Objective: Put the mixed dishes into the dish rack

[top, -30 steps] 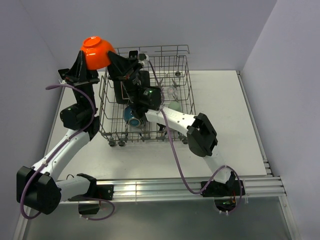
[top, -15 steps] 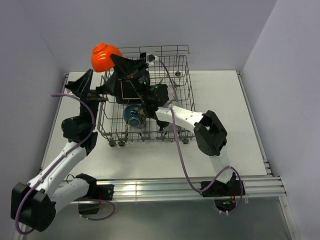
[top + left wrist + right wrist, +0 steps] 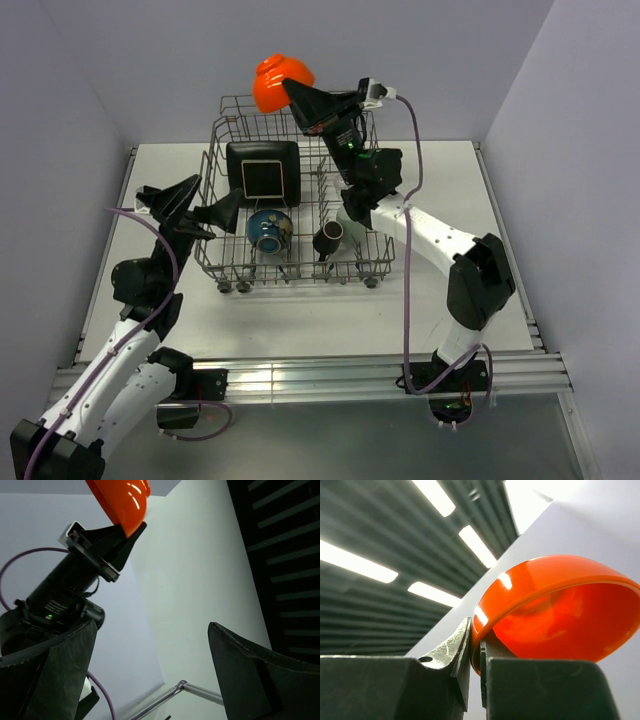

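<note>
My right gripper [image 3: 300, 95] is shut on the rim of the small orange bowl [image 3: 282, 82], held high over the back rail of the dish rack [image 3: 214, 160]. The right wrist view shows the bowl's rim [image 3: 560, 615] pinched between the jaws [image 3: 476, 645]. My left gripper [image 3: 198, 205] stands open and empty at the rack's left side. Its wrist view looks up between the fingers [image 3: 250, 670] at the orange bowl [image 3: 122, 497]. In the rack stand the black square plate [image 3: 263, 175], the blue bowl [image 3: 268, 230] and the dark mug [image 3: 328, 238].
The rack sits on a white table [image 3: 440, 290] with walls behind and on both sides. A metal rail [image 3: 330, 372] runs along the near edge. Purple cables [image 3: 408, 300] trail from both arms.
The left gripper let go of the orange bowl, opened wide and drew back down to the rack's left side. The right gripper carried the bowl to the right, over the rack's back.
</note>
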{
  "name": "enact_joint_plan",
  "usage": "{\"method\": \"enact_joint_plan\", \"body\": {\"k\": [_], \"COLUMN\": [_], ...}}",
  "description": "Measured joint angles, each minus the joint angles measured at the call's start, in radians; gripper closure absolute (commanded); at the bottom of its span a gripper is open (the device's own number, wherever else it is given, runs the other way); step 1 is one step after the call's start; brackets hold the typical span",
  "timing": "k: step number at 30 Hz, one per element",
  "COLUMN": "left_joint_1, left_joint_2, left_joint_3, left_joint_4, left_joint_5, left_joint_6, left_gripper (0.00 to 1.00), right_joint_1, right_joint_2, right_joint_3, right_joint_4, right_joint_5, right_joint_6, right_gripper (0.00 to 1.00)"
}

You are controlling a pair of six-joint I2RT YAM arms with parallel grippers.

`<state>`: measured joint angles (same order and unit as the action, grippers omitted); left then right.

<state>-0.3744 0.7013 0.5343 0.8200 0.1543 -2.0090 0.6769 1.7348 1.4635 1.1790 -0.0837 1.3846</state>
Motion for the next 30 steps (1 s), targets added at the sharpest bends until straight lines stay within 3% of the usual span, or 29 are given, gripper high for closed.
{"method": "enact_joint_plan", "body": {"k": [14, 30], "left_joint_1": [0.029, 0.093], "left_joint_2": [0.228, 0.352], "left_joint_3": [0.206, 0.218], "left_joint_4": [-0.061, -0.104], "left_joint_5": [0.151, 0.192], "left_joint_6": [0.000, 0.000], "left_gripper": [0.01, 0.01], "right_joint_1": [-0.056, -0.120], "right_joint_2": [-0.019, 0.197], "right_joint_3": [-0.033, 0.059], "right_joint_4": [-0.353, -0.488], "right_joint_5": [0.175, 0.332], "right_joint_6": [-0.250, -0.266], "right_gripper": [1.00, 1.00]}}
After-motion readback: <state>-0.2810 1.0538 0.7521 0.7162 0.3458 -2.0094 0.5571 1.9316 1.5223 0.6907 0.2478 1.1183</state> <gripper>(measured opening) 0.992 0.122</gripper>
